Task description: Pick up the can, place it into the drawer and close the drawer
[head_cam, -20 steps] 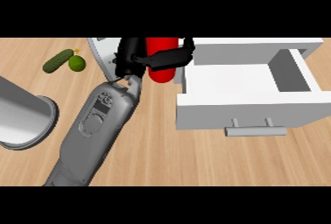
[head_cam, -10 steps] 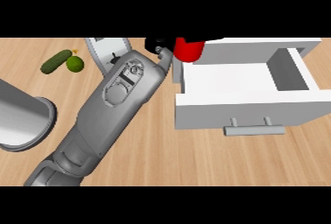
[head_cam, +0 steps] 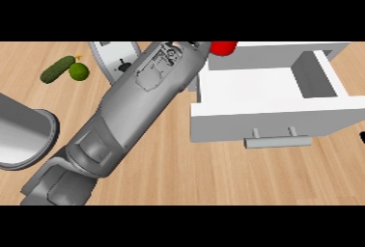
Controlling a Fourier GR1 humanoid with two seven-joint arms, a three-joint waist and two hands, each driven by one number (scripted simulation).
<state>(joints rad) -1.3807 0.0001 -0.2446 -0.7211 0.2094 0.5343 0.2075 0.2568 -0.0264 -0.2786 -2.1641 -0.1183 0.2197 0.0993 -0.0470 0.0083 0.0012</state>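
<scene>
Can [head_cam: 223,47]: only a small red patch shows at the top edge of the head view, just past the end of the forearm and over the back left corner of the drawer; the rest is cut off by the view's top, so its shape and whether it stands upright cannot be told.
Left arm [head_cam: 128,116]: a long grey forearm runs from the lower left up to the top centre, covering much of the counter and the back left corner of the drawer.
Left hand: hidden beyond the top edge; whether its fingers are curled round the can or spread cannot be told.
Right hand [head_cam: 362,139]: only a dark sliver shows at the right edge, beside the drawer front; too little of it shows to read the fingers.
Drawer [head_cam: 271,113]: white, pulled open, its inside bare as far as it shows; its left wall is partly behind the forearm.
Drawer handle [head_cam: 278,141]: a grey bar on the front face, fully visible.
Counter [head_cam: 214,173]: light wood.
Green items [head_cam: 65,70]: two, touching, at the upper left; what kind they are is hard to make out.
Grey round vessel [head_cam: 21,140]: at the left edge, cut off by it.
Grey appliance [head_cam: 114,58]: behind the forearm at the top, mostly covered.
</scene>
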